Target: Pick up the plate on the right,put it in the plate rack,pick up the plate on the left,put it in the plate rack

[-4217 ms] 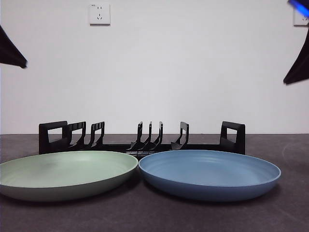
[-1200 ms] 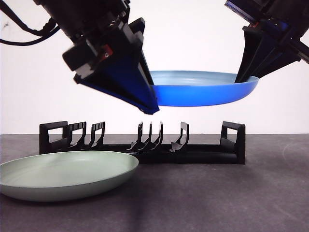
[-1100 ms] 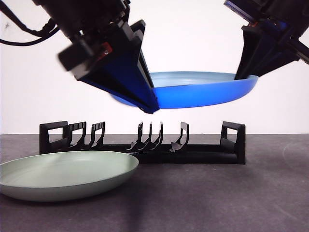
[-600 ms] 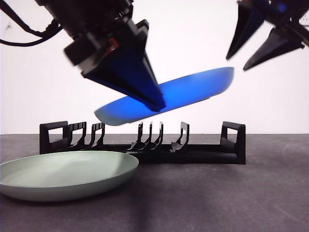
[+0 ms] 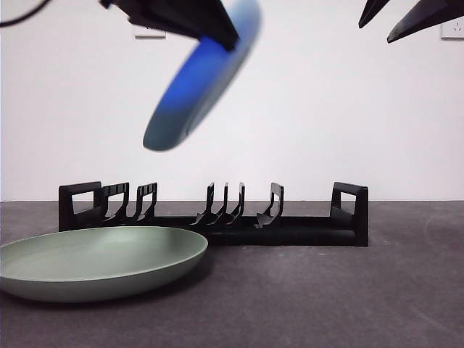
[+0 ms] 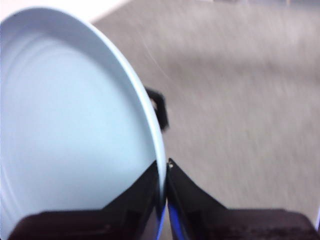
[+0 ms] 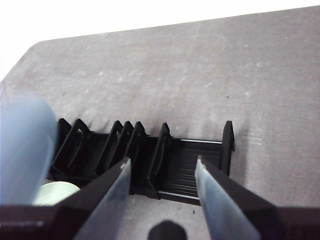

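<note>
The blue plate [image 5: 196,83] hangs high above the left half of the black plate rack [image 5: 217,217], tilted steeply on edge. My left gripper [image 5: 225,36] comes in from the top and is shut on the plate's upper rim. In the left wrist view its jaws pinch the blue plate [image 6: 75,125] at the left gripper [image 6: 165,170]. My right gripper [image 5: 377,30] is open and empty at the top right; the right gripper [image 7: 162,160] looks down on the rack [image 7: 150,150]. The green plate [image 5: 101,261] lies flat on the table, front left of the rack.
The dark grey table [image 5: 326,304] stretches in front of the rack. A white wall with a socket [image 5: 453,29] stands behind. The right wrist view shows the blue plate [image 7: 25,145] blurred at one side and a bit of the green plate [image 7: 57,192].
The right gripper let go of the blue plate's right rim and rose away. The left gripper lifted the plate and swung it from nearly flat to steeply tilted.
</note>
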{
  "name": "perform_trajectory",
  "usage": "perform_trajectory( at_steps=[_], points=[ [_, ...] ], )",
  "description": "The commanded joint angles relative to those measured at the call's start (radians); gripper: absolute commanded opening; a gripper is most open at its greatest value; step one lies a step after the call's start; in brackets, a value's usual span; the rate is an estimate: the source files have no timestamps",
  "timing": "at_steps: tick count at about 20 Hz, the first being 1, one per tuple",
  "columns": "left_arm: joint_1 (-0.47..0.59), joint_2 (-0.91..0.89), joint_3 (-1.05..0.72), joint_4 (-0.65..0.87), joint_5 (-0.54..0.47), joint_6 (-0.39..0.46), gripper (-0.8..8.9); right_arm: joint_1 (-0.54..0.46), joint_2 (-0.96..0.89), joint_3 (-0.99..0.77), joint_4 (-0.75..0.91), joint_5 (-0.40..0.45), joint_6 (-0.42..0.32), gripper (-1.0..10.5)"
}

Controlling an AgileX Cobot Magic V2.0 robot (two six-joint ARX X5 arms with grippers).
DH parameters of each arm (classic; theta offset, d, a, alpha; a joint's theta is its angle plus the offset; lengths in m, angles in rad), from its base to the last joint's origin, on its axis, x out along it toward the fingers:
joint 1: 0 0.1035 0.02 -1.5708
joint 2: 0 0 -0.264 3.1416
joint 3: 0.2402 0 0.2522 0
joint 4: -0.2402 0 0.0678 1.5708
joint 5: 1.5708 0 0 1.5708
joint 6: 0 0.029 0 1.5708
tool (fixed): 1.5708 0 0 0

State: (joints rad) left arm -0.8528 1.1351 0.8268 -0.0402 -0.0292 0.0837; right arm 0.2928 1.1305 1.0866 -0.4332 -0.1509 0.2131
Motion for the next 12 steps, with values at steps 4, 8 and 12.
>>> perform_trajectory(
  at_steps=[4, 8, 12],
  points=[
    [0.316, -0.005, 0.001, 0.149, 0.352, -0.229, -0.09, 0.001, 0.001, 0.003, 0.006, 0.003, 0.004, 2.2],
    [0.519, 0.023, 0.001, 0.236, 0.558, -0.306, -0.09, 0.001, 0.001, 0.003, 0.006, 0.003, 0.007, 2.2],
    [0.644, 0.103, 0.019, 0.283, 0.718, -0.367, -0.09, 0.003, 0.001, 0.003, 0.006, 0.001, 0.015, 2.2]
  ],
)
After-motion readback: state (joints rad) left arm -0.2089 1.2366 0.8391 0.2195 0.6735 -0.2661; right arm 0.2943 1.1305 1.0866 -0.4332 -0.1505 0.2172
